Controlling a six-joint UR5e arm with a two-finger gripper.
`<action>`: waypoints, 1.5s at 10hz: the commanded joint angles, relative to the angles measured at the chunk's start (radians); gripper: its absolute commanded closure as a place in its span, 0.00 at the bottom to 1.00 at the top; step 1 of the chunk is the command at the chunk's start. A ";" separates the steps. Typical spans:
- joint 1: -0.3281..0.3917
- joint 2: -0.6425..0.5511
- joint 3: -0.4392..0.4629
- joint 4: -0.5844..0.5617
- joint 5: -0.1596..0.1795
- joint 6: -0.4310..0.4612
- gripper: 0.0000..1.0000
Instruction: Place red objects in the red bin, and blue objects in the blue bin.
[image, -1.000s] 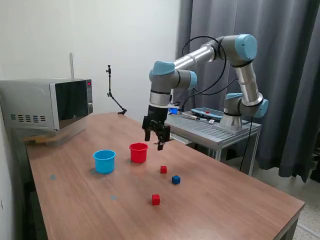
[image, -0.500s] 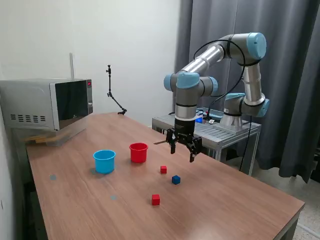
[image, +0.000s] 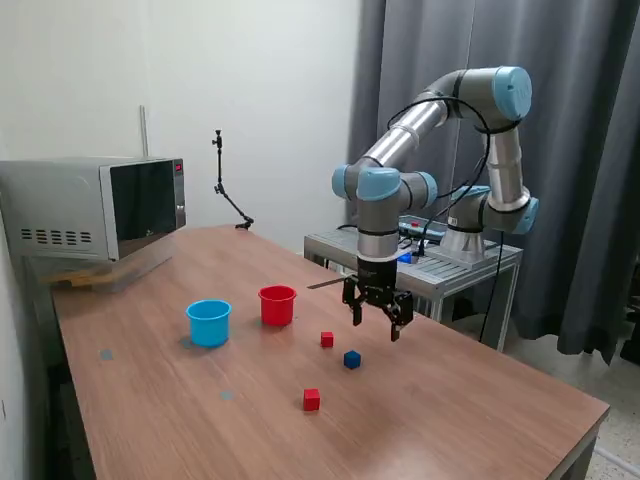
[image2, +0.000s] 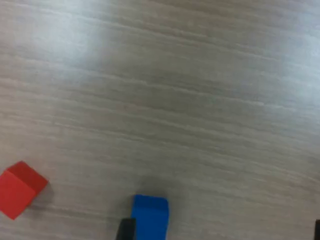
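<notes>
- Exterior view shows the gripper (image: 377, 314) hanging above the wooden table (image: 460, 400), its fingers spread apart with nothing between them.
- Directly below and slightly toward the exterior view's left of the gripper, a dark blue cube (image: 352, 359) sits on the table surface, apart from the fingers.
- One red cube (image: 327, 339) lies just beside the blue cube, toward the cups; the two do not touch.
- A second red cube (image: 312, 399) rests nearer the table's front edge, well apart from the other two.
- The red cup (image: 277, 304) stands upright near the middle of the table, with the light blue cup (image: 209, 322) upright just beside it on the exterior view's left.
- Only one blue cube shows in this view; what lies inside the cups cannot be made out.
- A microwave (image: 95, 207) sits at the table's far corner on the exterior view's left.
- Wrist view looks down on the wood grain, with the blue cube (image2: 150, 216) close to a dark fingertip (image2: 125, 229) at the picture's edge and a red cube (image2: 19, 189) off to one side.
</notes>
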 joint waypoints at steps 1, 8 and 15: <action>-0.018 0.024 -0.004 -0.019 0.000 0.041 0.00; -0.063 0.112 -0.080 -0.042 -0.009 0.072 0.00; -0.052 0.112 -0.062 -0.041 0.002 0.068 0.00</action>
